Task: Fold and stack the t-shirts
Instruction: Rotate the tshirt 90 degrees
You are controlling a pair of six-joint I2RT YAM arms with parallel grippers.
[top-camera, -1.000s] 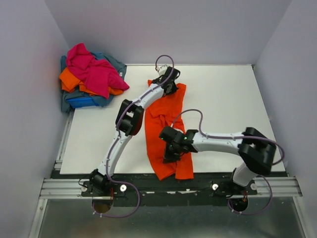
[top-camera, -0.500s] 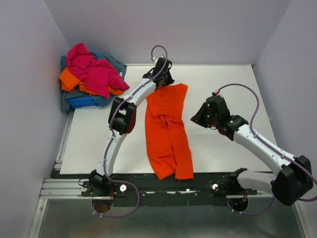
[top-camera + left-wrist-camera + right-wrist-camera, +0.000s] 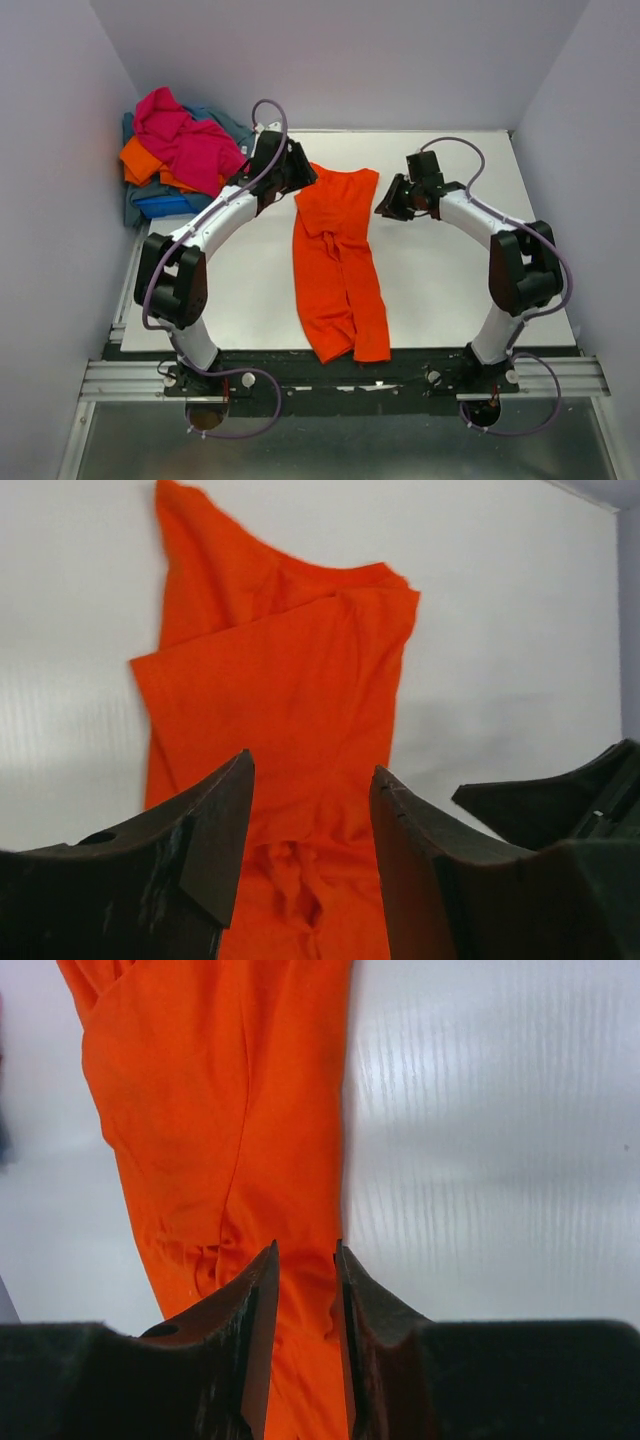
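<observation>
One orange t-shirt (image 3: 335,260) awaits crosswise folding.
Left claw (image 3: 312,768) wide, right claw (image 3: 305,1248) barely parted, both empty; grasp twelve o'clock corners next.

one t-shirt (image 3: 338,262) laid lengthwise down the middle of the table (image 3: 455,290), from near the far edge to the near edge, heap of other t-shirts (image 3: 185,155) at the far left corner, left gripper (image 3: 298,174) just left of the lone shirt's far end, right gripper (image 3: 388,204) just right of it

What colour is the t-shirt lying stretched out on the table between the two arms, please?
The t-shirt is plain bright orange, seen best in the top external view.
</observation>
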